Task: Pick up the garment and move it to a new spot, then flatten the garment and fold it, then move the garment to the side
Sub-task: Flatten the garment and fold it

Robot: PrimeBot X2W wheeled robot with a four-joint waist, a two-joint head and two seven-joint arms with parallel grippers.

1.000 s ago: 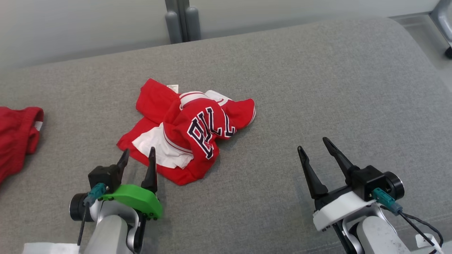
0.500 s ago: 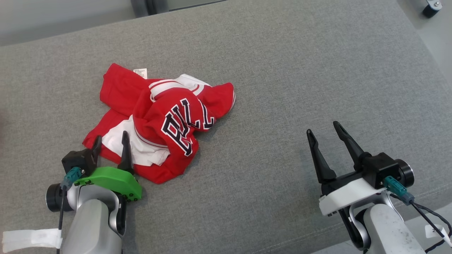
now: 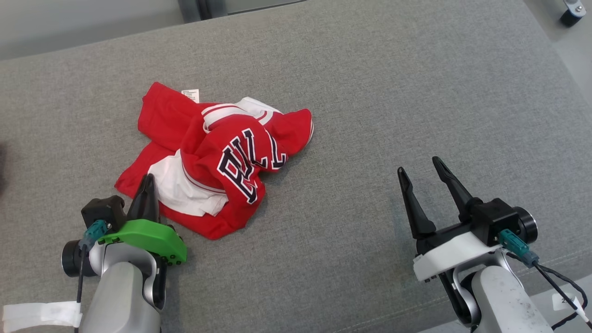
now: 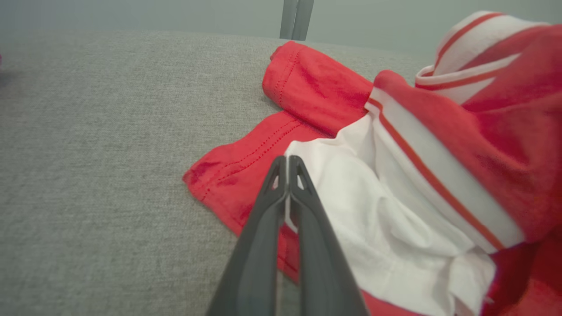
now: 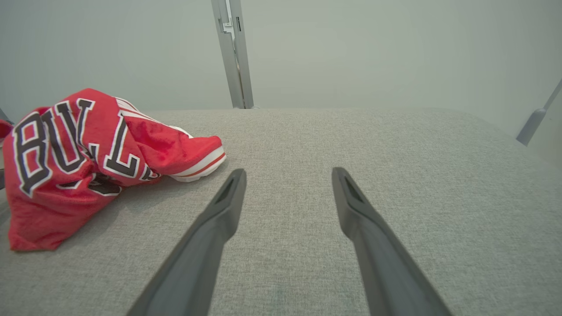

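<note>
I see red garment (image 3: 217, 157) crumpled on grey cushion (image 3: 370, 92), left of centre. Left gripper (image 3: 148, 180) jaws pressed together, tips at garment's near-left hem; can't tell if cloth pinched. Right gripper (image 3: 418, 169) jaws spread wide, empty, well right of garment

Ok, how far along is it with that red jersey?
Nothing finished: the red and white jersey lies bunched on the grey fabric cushion. In hand: left gripper shut on its near hem. Right gripper open, idle. Left: lifting, moving, flattening, folding, setting aside.
</note>
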